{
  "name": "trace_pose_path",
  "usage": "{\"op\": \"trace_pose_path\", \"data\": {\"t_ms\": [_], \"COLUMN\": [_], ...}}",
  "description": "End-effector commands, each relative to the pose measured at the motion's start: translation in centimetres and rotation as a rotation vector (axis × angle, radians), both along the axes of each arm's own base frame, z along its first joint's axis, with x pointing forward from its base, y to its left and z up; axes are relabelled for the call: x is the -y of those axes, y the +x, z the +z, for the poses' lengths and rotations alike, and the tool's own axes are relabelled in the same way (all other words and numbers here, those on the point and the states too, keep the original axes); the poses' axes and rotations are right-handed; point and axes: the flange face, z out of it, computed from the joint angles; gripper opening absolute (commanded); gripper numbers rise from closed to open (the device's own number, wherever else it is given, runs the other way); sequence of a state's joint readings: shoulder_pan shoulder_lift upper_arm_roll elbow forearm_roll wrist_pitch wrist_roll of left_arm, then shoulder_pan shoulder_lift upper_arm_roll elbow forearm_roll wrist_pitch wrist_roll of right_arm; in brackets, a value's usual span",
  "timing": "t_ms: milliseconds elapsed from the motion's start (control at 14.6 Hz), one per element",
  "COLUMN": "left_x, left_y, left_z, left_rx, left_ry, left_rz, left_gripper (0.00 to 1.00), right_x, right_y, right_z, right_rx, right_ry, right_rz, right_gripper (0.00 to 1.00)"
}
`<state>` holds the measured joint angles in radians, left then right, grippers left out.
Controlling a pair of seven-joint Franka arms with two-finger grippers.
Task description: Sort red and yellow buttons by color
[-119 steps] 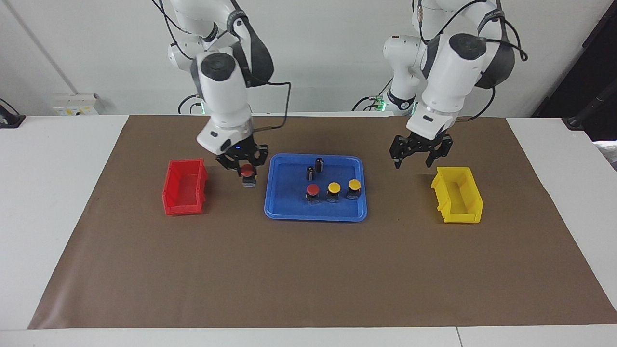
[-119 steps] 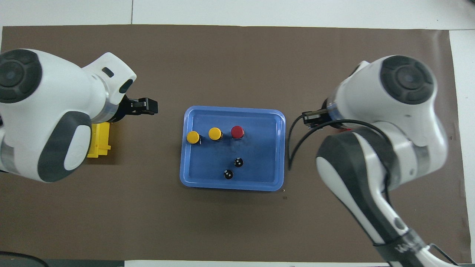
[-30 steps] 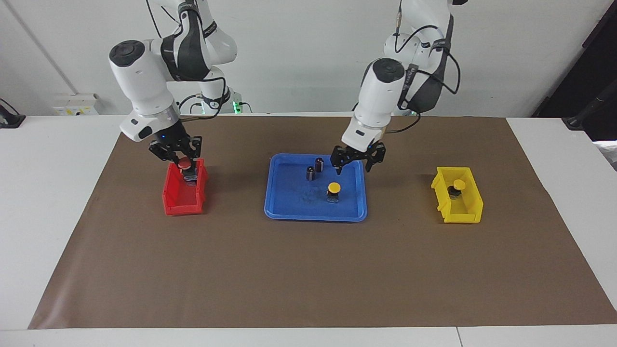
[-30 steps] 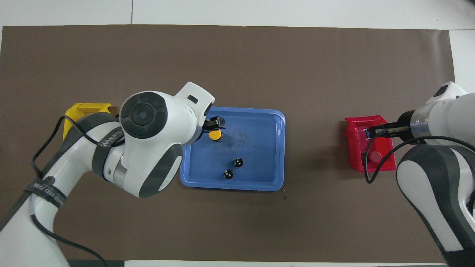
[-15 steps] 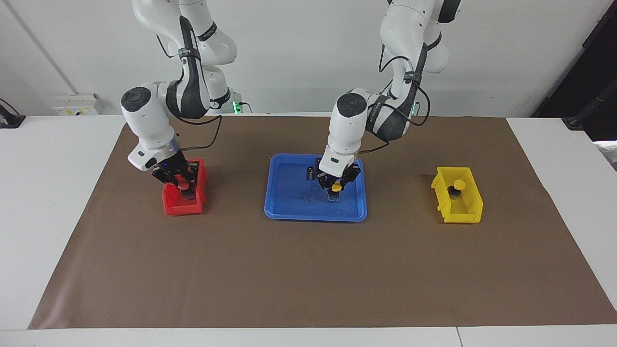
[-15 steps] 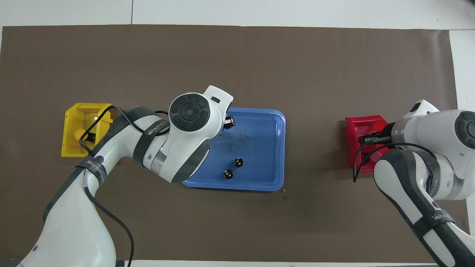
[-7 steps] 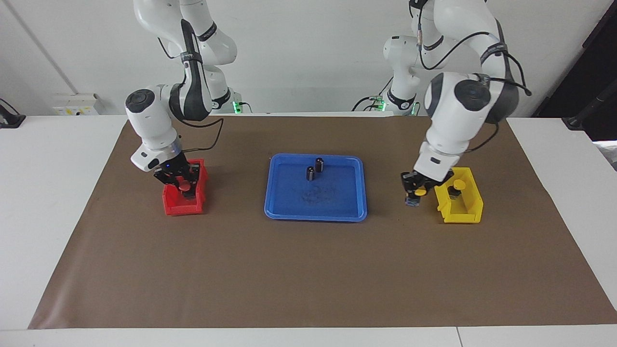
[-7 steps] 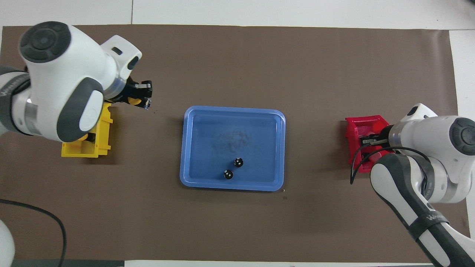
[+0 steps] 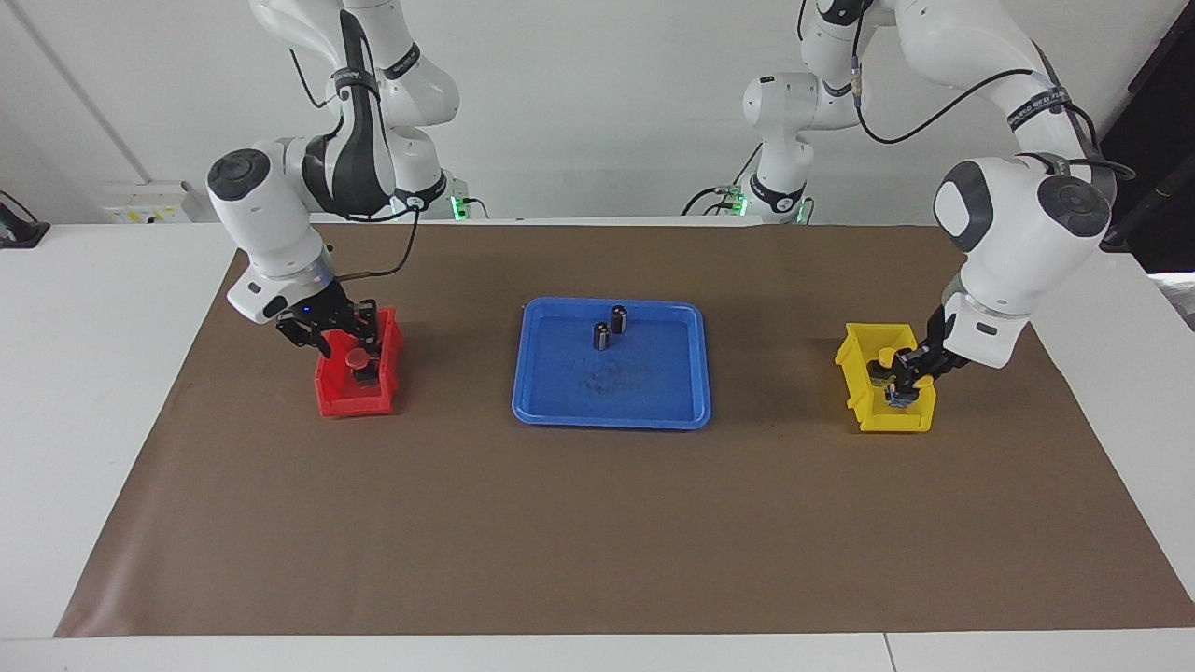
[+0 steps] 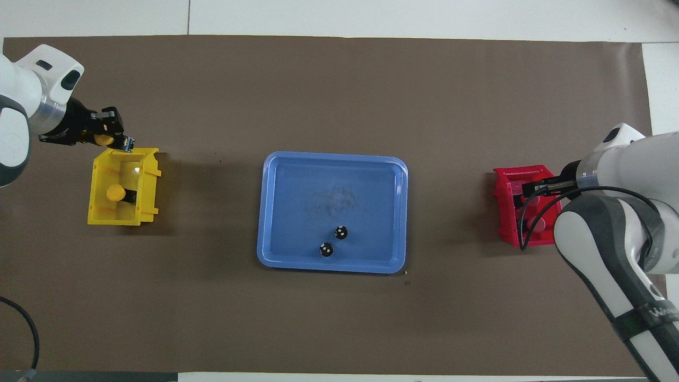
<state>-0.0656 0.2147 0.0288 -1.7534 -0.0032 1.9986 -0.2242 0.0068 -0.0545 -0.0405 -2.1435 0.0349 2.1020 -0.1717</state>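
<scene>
The sort was nearly done. The left hand (image 9: 904, 375) gripped a yellow button (image 9: 920, 382) over the yellow bin (image 9: 852, 359) at the left arm's end of the desk, where another yellow button (image 10: 114, 192) already lay. The right hand (image 9: 338, 334), apparently spread, hovered over the red bin (image 9: 350, 401), a red button (image 9: 356, 358) below it; the second red one was hidden. Only two dark cylinders (image 9: 607, 328) remained in the blue tray (image 9: 611, 415) mid-desk, well apart from both bins, so nothing blocked the drop.

A white table (image 9: 84, 392) is standing against a plain white wall (image 9: 597, 103), and a brown mat (image 9: 597, 523) is covering most of its top. A white socket box (image 9: 149, 203) is sitting low on the wall toward the right arm's end, while a dark panel (image 9: 1134, 140) is showing at the left arm's end.
</scene>
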Motion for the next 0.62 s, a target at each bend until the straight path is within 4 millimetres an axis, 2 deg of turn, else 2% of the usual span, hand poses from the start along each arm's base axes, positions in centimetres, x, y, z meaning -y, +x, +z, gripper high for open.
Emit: {"op": "trace_pose_path", "data": {"t_ms": [0, 69, 275, 480, 549], "left_x": [-1.1, -1.6, -2.3, -2.6, -2.8], "left_y": [-1.1, -1.4, -2.5, -3.8, -3.9], "left_z": [-2.1, -3.0, -5.0, -6.0, -6.4], "left_rx": [0.017, 0.008, -0.021, -0.020, -0.011], "left_ry": [-0.014, -0.013, -0.012, -0.012, -0.012], "left_rz": [0.017, 0.020, 0.010, -0.002, 0.000], "left_gripper": [0.01, 0.01, 0.01, 0.01, 0.01], "right_x": [0.7, 1.0, 3.0, 4.0, 4.3], "right_y": [0.5, 0.5, 0.0, -0.8, -0.7], "right_z": [7.3, 9.7, 16.4, 20.7, 21.4], "right_rx": [-0.028, -0.040, -0.060, -0.082, -0.085], "right_ry": [0.021, 0.022, 0.021, 0.012, 0.014], "right_rz": [0.007, 0.003, -0.031, -0.049, -0.054], "right_gripper": [0.95, 1.00, 1.00, 1.00, 1.00]}}
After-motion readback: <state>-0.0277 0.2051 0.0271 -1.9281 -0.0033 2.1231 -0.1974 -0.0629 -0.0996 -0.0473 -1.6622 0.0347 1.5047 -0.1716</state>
